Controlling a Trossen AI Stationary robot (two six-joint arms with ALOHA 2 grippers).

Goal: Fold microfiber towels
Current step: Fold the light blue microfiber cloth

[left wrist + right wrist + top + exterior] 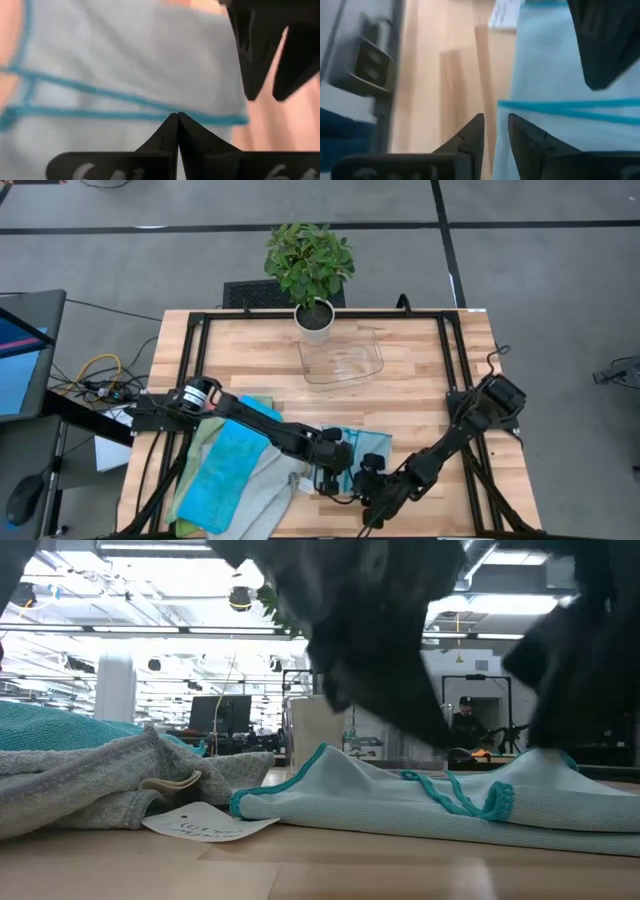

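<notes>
Teal-edged grey towel (352,442) lies part-folded on the table (420,360) under both end effectors: left end effector (331,475) pressed together, right end effector (368,477) slightly parted, pinching nothing. Beside the left end effector, a blue towel (228,465) and others wait unfolded.

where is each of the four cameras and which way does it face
high view: above the table, looking straight down; shows both arms, left gripper and right gripper over the grey towel.
low view: at table-top height, looking level across into the room; dark blurred arms hang in from above.
left wrist view: on the left wrist, facing the grey towel; its own fingers shut.
right wrist view: on the right wrist, facing towel edge and wood; its own fingers slightly apart.
shared: the teal-edged grey towel shows in all four.
</notes>
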